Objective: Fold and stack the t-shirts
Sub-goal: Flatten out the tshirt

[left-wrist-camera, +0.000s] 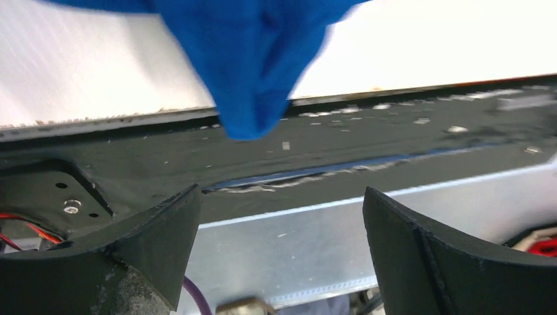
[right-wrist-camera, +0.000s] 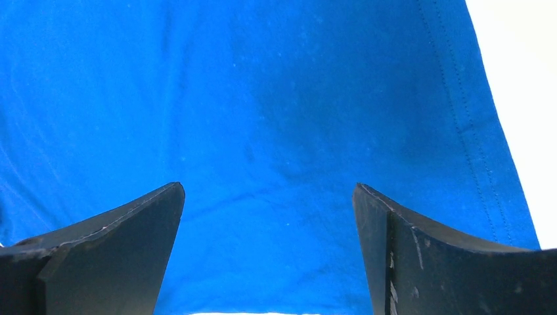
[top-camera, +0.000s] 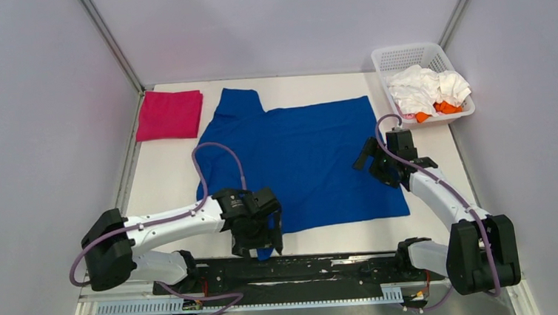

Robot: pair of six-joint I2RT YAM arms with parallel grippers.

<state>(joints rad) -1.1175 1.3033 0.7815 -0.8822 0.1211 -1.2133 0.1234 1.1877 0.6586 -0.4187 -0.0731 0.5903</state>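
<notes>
The left gripper [top-camera: 265, 236] [left-wrist-camera: 279, 197] hangs over the near edge of the worktop [top-camera: 166, 173] [left-wrist-camera: 79, 59], left of its middle. Its two fingers are spread wide and hold nothing between them. Just beyond the tips, a corner of the blue t-shirt [top-camera: 313, 155] [left-wrist-camera: 253, 59] droops past that edge in front of the black rail [top-camera: 320, 262] [left-wrist-camera: 394, 131]; the corner looks slightly blurred in the wrist view. The right gripper [top-camera: 371, 162] [right-wrist-camera: 269, 190] is poised above the right side of the same shirt. Its fingers are also parted and hold nothing, and there is flat blue cloth [right-wrist-camera: 263, 98] under them. A double-stitched hem [right-wrist-camera: 486, 164] runs down the cloth to the right, next to bare white worktop [right-wrist-camera: 519, 65]. The one blue t-shirt lies spread across the middle of the worktop, with a sleeve pointing toward the far edge. The side facing up is plain, and no lettering or label can be read in any view. One pink t-shirt [top-camera: 169, 115] sits folded into a neat rectangle at the far left corner, apart from the blue one. One white lattice basket [top-camera: 385, 55] stands at the far right corner. It holds crumpled white cloth [top-camera: 423, 84], but how many pieces that is cannot be told. A bit of orange cloth [top-camera: 443, 107] shows at the basket's near end.
</notes>
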